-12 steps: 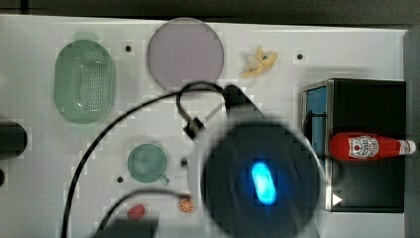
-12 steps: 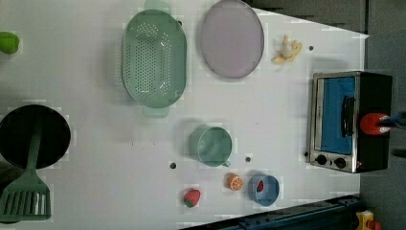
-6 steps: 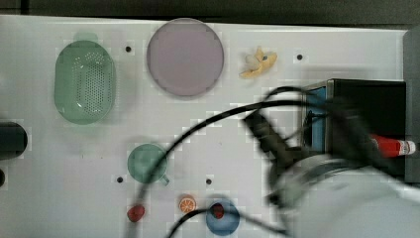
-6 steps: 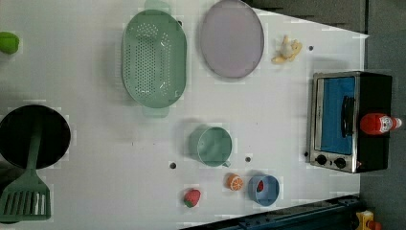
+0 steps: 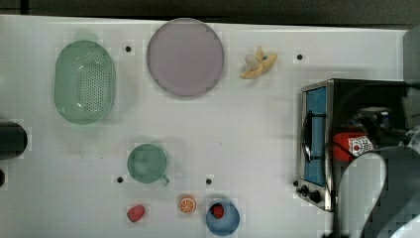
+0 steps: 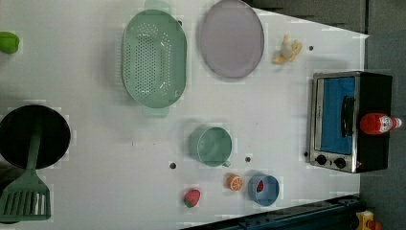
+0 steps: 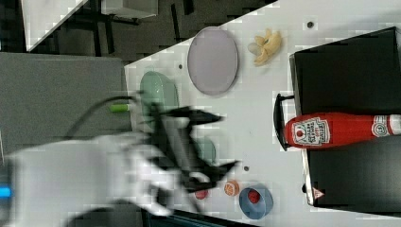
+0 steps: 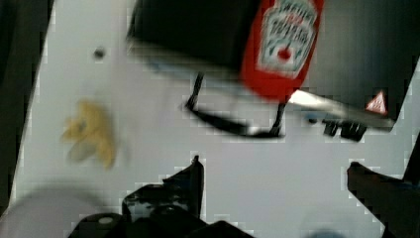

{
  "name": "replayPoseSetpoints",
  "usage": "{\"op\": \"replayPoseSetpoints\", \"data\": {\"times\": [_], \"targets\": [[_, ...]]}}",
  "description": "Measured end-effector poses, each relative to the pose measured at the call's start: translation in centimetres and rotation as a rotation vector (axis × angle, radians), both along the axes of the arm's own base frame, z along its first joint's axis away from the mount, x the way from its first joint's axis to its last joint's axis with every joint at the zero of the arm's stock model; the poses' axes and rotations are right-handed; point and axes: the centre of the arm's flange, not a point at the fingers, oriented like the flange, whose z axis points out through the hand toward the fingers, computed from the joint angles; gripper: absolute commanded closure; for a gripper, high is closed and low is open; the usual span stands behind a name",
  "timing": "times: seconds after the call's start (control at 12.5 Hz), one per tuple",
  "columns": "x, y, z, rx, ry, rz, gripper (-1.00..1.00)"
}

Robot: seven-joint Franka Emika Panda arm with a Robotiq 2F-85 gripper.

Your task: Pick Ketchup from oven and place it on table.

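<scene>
Ketchup bottle: smooth red plastic, tapering to a narrow neck with a white cap; white label with a red tomato mark; it lies on its side on the flat top of the oven, its wide base past the front edge above the door handle
Oven: boxy black shell, brushed steel front frame, glossy blue glass door, dark curved bar handle, small round knobs at one end of the front; it stands on the table at the top view's right
Table: large flat white top, matte, dotted with a few small dark holes
Gripper: two dark angular fingers spread wide apart with nothing between them; in the right view it hangs above the table, apart from the bottle, on a bulky white arm
Colander: pale green oval plastic, pierced with fine holes
Plate: round, flat, dull lilac
Cup: round, green, small side handle
Bowl: small, blue, round, a red berry inside
Banana: yellow, peeled open
</scene>
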Motion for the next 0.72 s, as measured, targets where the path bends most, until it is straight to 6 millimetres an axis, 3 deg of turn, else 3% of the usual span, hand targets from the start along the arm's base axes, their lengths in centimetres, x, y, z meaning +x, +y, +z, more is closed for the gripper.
{"op": "replayPoseSetpoints", "data": {"times": [0.24,0.48,0.72], "targets": [[-1.4,-5.4,-6.3,-0.015,0.085,-0.108,-1.00],[0.2,-7.9,-9.3,-0.069,0.072,-0.146,-1.00],[1.4,-8.0,-12.6,-0.019,0.035,-0.195,-1.00]]}}
